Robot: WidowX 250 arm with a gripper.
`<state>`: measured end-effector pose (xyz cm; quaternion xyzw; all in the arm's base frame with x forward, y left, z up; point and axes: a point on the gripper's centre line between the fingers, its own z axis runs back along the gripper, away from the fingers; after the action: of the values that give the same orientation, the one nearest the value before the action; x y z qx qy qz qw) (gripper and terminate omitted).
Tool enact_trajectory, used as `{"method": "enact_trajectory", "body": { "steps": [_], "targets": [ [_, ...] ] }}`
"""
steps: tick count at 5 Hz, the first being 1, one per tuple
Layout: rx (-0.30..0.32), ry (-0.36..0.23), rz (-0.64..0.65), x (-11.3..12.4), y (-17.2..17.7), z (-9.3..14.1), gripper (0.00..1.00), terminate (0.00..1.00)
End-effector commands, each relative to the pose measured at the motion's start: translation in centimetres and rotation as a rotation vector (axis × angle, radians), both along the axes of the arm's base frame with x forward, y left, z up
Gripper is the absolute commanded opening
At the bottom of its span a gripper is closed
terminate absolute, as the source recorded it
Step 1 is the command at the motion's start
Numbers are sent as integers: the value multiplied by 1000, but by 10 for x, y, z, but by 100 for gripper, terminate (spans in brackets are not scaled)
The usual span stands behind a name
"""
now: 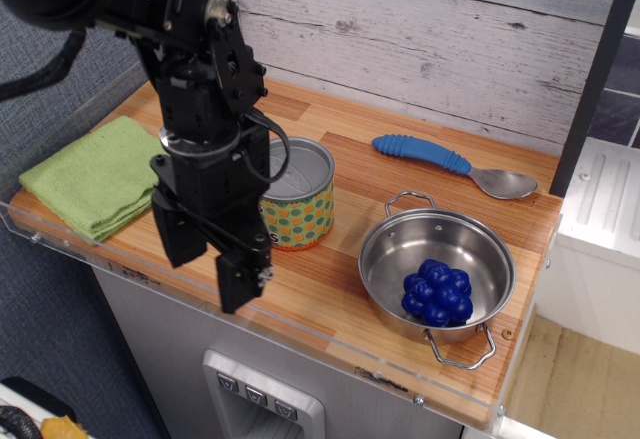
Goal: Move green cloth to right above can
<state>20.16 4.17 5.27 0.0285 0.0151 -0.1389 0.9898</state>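
Note:
The green cloth (88,176) lies folded and flat at the left end of the wooden counter (400,159). The can (297,199), a short tin with a grey lid and a yellow dotted label, stands near the counter's middle. My black gripper (208,261) hangs open and empty over the front edge, between the cloth and the can. Its left finger (177,237) is near the cloth's right edge; its right finger (240,279) is in front of the can. The arm hides the can's left side.
A steel pot with handles (437,264) holds a blue knobbly ball (434,291) at the front right. A blue-handled spoon (450,163) lies at the back right. A grey plank wall (420,29) runs behind. A clear plastic lip edges the counter front.

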Motion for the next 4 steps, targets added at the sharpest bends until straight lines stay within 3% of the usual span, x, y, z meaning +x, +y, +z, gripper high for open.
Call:
{"method": "enact_trajectory", "body": {
  "steps": [1, 2, 3, 4],
  "targets": [
    [-2, 35, -11, 15, 51, 17, 100, 0],
    [-41, -15, 54, 15, 85, 17, 100, 0],
    [-2, -5, 90, 22, 106, 12, 0, 0],
    [9, -26, 118, 28, 129, 13, 0, 0]
  ]
}}
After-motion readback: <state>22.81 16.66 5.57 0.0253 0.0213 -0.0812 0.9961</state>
